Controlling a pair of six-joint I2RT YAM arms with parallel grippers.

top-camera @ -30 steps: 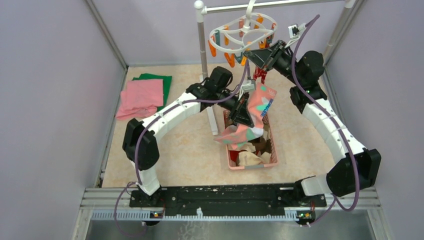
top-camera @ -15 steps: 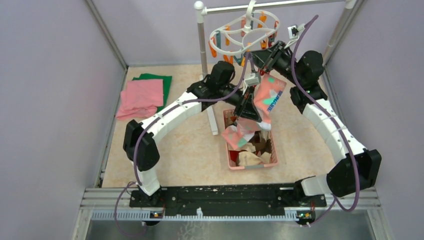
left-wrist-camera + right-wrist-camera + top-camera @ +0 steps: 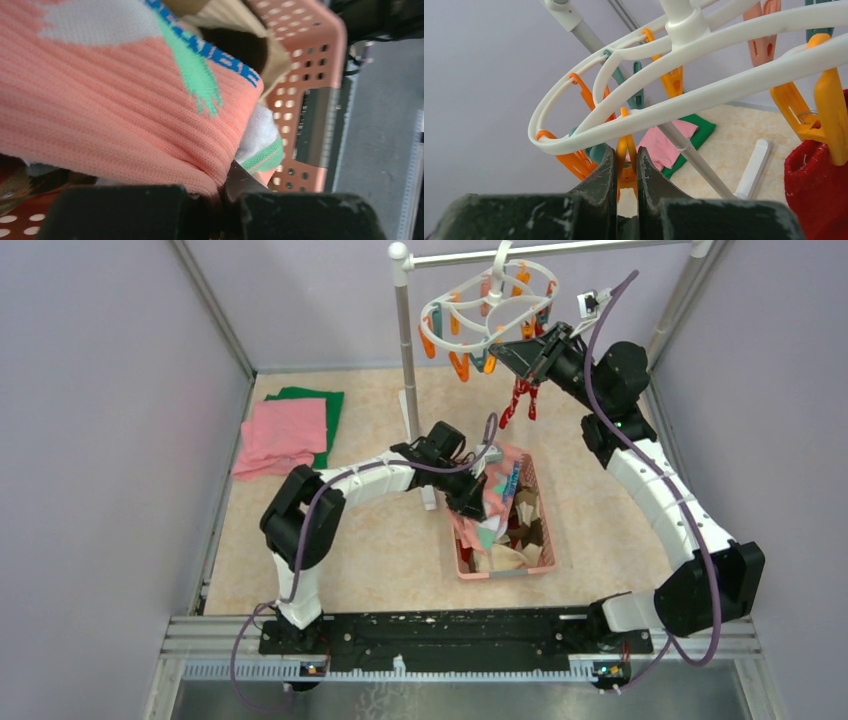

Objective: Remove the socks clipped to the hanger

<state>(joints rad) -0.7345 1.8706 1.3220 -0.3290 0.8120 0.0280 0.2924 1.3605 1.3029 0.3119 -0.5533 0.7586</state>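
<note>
The white hanger hangs from the rail with orange and teal pegs. A red sock still hangs from it; in the right wrist view it is held by an orange peg. My right gripper is shut on another orange peg under the hanger ring. My left gripper is low over the pink basket, shut on the pink sock with teal and white marks. More socks lie in the basket.
The metal rail stand's post rises just left of the basket, its white foot on the floor. Folded pink and green cloths lie at the far left. Purple walls enclose the table.
The pink sock came off the hanger. My left gripper carried it down from near the hanger to the basket. The right gripper stayed at the peg.
</note>
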